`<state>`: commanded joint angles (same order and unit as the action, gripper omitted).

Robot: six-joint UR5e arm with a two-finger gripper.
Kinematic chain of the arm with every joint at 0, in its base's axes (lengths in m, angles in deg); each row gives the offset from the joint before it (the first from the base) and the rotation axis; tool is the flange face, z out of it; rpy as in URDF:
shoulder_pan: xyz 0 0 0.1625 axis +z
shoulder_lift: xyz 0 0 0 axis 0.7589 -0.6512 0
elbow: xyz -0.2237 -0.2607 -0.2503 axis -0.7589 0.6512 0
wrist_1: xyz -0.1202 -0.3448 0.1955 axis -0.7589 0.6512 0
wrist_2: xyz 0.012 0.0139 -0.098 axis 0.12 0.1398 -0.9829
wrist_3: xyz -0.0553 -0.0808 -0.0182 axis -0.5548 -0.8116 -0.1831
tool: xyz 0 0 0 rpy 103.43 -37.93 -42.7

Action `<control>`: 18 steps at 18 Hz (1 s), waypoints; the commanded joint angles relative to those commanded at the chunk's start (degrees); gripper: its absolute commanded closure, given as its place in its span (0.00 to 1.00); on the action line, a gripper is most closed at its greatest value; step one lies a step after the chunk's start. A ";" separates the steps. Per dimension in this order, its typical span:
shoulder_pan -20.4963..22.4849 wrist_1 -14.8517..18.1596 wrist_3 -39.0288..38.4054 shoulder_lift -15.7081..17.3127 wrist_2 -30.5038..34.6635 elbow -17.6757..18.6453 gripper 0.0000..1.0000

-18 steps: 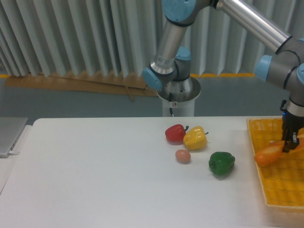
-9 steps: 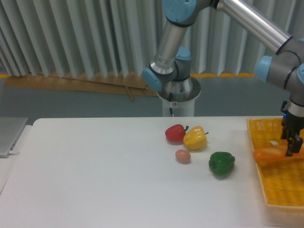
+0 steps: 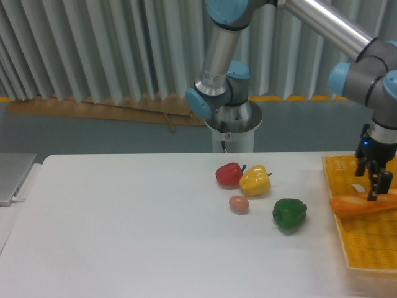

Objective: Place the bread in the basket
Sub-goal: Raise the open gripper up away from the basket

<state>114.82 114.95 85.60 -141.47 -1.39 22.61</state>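
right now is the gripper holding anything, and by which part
Nothing is held: the gripper is open just above the bread, which lies in the basket.

The bread [image 3: 361, 203] lies across the basket's [image 3: 363, 248] left rim at the bench's [image 3: 124, 236] right end, gripper [image 3: 371, 184] just above it.

Grey ribbed wall [image 3: 93, 49], white table [image 3: 124, 230]

Red pepper [image 3: 229, 174] touches, it seems, yellow pepper [image 3: 255, 180]; egg [image 3: 239, 203] and green pepper [image 3: 289, 213] nearby.
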 joint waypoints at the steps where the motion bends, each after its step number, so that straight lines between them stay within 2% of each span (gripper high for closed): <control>1: -0.88 1.05 -1.66 1.49 0.00 0.00 0.00; 4: -4.83 3.17 -9.74 3.34 -0.09 -0.35 0.00; 7: -9.22 3.61 -13.01 5.71 0.00 0.00 0.00; 9: -10.55 5.01 -14.33 7.73 0.09 0.17 0.00; 13: -14.59 5.72 -20.39 9.23 0.35 0.35 0.00; 16: -16.35 8.09 -23.38 11.08 0.26 2.01 0.00; 18: -17.06 8.88 -24.62 13.62 0.00 4.56 0.00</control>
<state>97.76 123.83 60.98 -127.86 -1.38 27.17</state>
